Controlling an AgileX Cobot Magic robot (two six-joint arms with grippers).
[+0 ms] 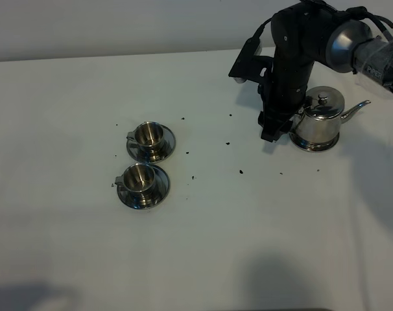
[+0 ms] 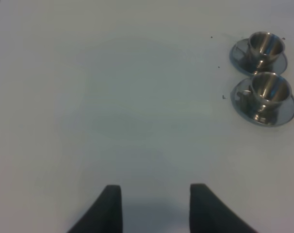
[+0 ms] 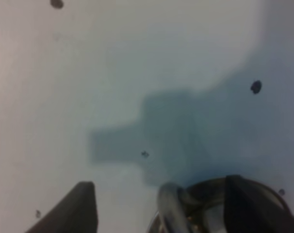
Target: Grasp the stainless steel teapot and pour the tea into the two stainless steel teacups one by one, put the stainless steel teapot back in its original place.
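Observation:
The stainless steel teapot (image 1: 318,122) stands upright at the right of the white table, lid on, spout pointing right. The tea and the original place under its base are hidden. My right gripper (image 1: 272,133) reaches down at the teapot's left side. In the right wrist view this gripper (image 3: 160,187) is open, and the teapot's loop handle (image 3: 170,208) lies between the fingers, nearer one finger (image 3: 244,206). The two stainless steel teacups (image 1: 149,135) (image 1: 140,177) sit on saucers at centre left. My left gripper (image 2: 155,204) hangs open over bare table, with the teacups (image 2: 266,44) (image 2: 269,87) far off to one side.
Small dark specks (image 1: 240,172) are scattered over the table between the cups and the teapot. The black right arm (image 1: 294,58) rises over the teapot's left side. White tabletop (image 1: 248,246) stretches across the front.

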